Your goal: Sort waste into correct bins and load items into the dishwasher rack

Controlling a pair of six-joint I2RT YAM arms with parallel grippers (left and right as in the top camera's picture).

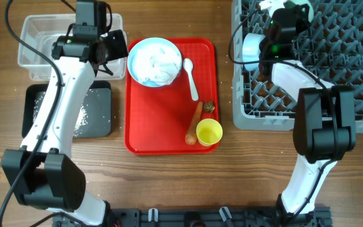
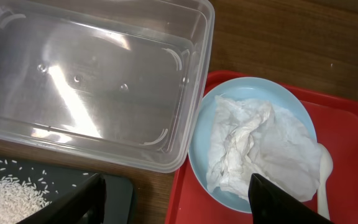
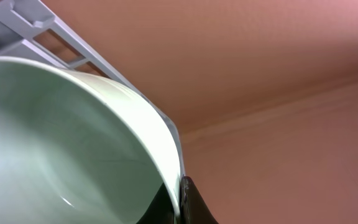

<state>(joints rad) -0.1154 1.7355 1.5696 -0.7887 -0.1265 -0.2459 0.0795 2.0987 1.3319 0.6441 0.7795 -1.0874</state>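
While white rice grains [image 2: 5, 199] already lie in the shallow black rectangular tray [image 1: 106, 94] at 9 o'clock, much work is left. The right gripper [image 1: 265, 49] pinches the rim of a small pale green bowl [image 1: 251, 47] at the 12 o'clock edge of the large grey plastic dishwasher rack [image 1: 333, 63]. The left gripper [image 2: 176, 202] hangs spread wide and empty near the crumpled white tissue [image 2: 253, 149] on the pale blue round plate [image 2: 204, 124]. The clear plastic rectangular tub [image 2: 92, 74] holds nothing. The white plastic spoon [image 1: 191, 79], orange carrot piece [image 1: 194, 123], small brown lump [image 1: 209, 107] and small yellow cup [image 1: 209, 132] wait on the flat red tray [image 1: 137, 139].

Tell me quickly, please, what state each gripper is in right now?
The left gripper is open, holding nothing.
The right gripper is closed on the rim of the pale green bowl.
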